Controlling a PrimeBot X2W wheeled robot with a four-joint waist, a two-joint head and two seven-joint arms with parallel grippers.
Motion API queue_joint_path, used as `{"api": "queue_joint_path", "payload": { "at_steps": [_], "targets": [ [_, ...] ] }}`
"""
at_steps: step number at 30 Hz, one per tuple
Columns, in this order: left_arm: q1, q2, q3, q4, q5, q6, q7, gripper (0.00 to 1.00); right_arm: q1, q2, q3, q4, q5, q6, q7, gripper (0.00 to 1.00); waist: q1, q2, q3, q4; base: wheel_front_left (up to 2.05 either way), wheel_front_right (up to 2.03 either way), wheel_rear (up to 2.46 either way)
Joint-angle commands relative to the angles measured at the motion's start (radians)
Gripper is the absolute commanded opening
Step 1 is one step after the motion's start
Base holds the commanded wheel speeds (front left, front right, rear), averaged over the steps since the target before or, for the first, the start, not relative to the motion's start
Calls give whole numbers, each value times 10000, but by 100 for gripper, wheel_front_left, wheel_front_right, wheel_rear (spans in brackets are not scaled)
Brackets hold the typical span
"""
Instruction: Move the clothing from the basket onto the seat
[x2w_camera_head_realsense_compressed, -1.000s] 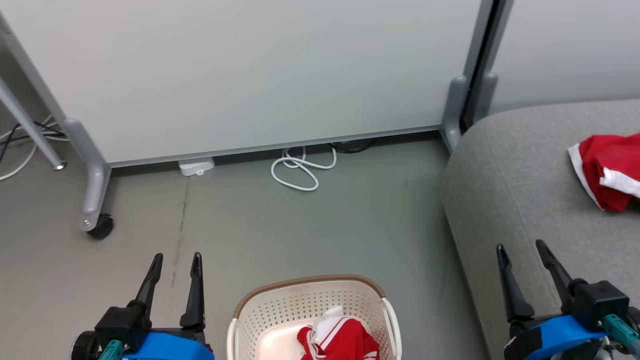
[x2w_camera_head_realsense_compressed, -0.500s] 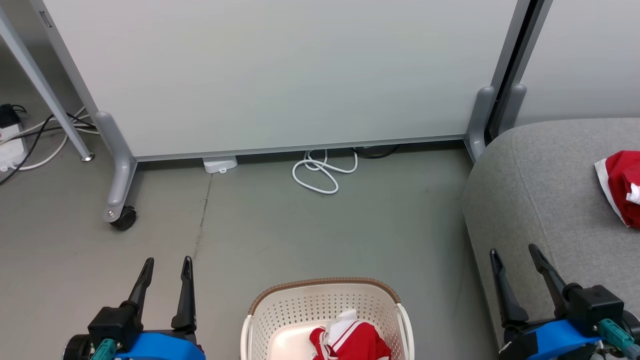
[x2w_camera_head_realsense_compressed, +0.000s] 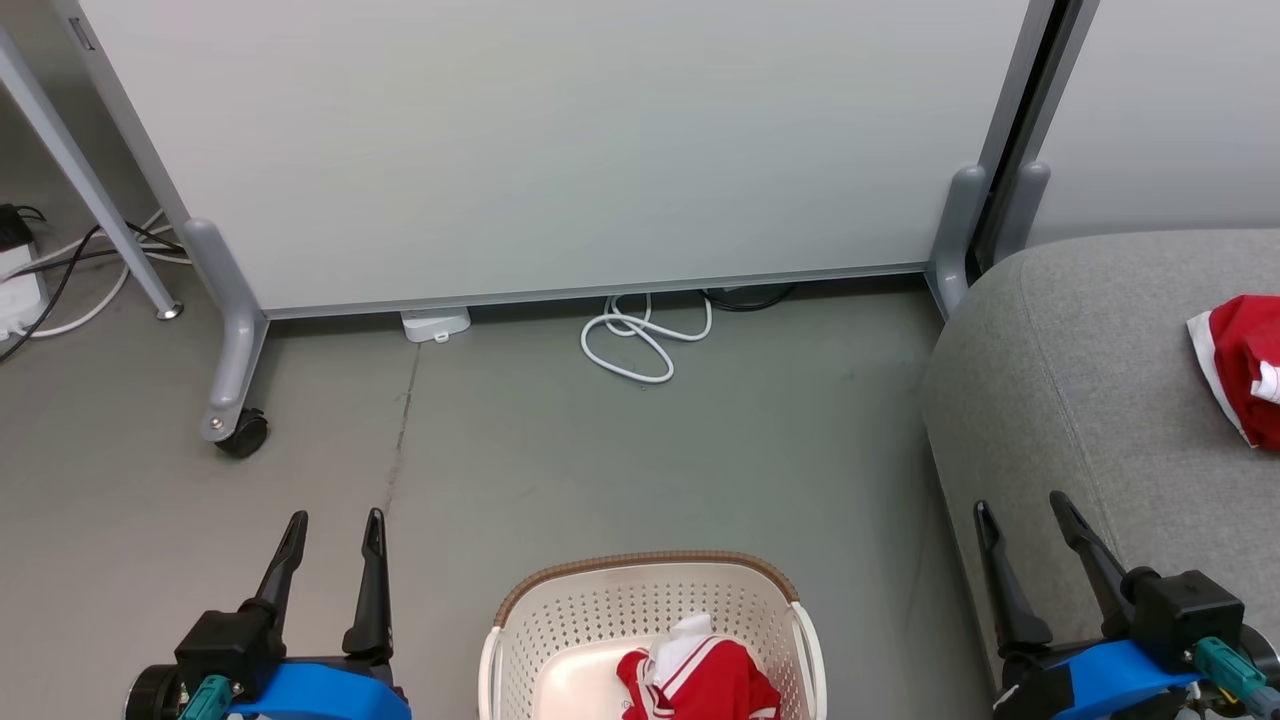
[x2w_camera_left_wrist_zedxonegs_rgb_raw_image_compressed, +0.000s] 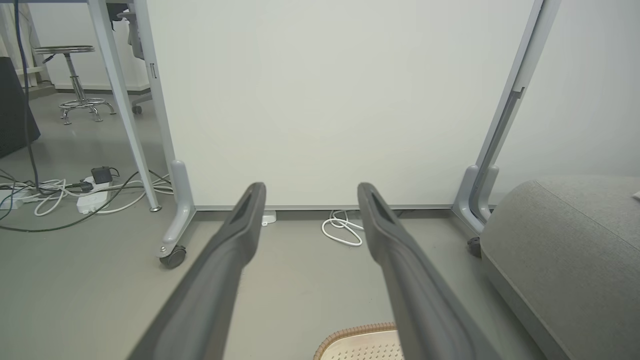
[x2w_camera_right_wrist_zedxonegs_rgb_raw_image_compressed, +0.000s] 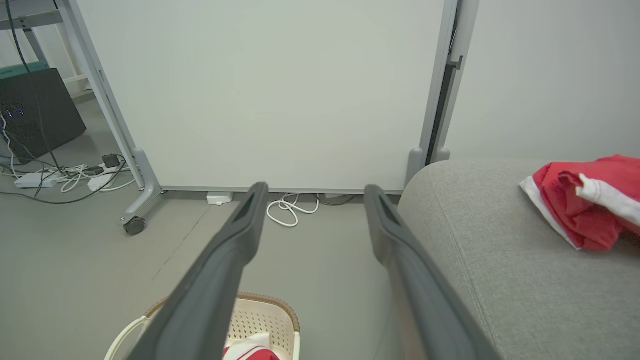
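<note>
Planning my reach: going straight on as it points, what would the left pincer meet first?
Way looks free nearby; the left pincer points over floor toward the white partition panel, probably met first near its base; depth unclear.

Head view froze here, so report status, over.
Left claw and right claw open, empty. One red-and-white fabric jersey in the cream perforated plastic basket, second jersey on the grey upholstered seat. Nothing blocking the basket.

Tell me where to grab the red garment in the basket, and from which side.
Pinch the raised white fold atop the crumpled red garment, coming straight down through the open top: the basket walls block the sides, and that fold looks highest.
</note>
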Motion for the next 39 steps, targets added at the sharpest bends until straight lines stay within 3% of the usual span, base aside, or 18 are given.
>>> {"api": "queue_joint_path", "payload": {
  "at_steps": [1,10,19,39],
  "targets": [
    [-133,37,-19,-37,41,-11,-30,100,100,8,3,27,73,1,26,100,0,0,44,-7,0,0,0],
    [-209,19,-129,91,-22,-11,-30,100,-170,8,170,8,104,1,-28,100,0,0,413,-226,0,0,0],
    [-941,144,-642,895,-273,-11,-28,100,-777,4,822,-337,-133,1,62,100,0,0,1851,-1229,0,0,0],
    [-4545,753,-3784,5280,-1942,-10,10,100,-2501,12,1730,-524,-48,1,-541,100,0,0,6195,-3780,0,0,0]
  ]
}}
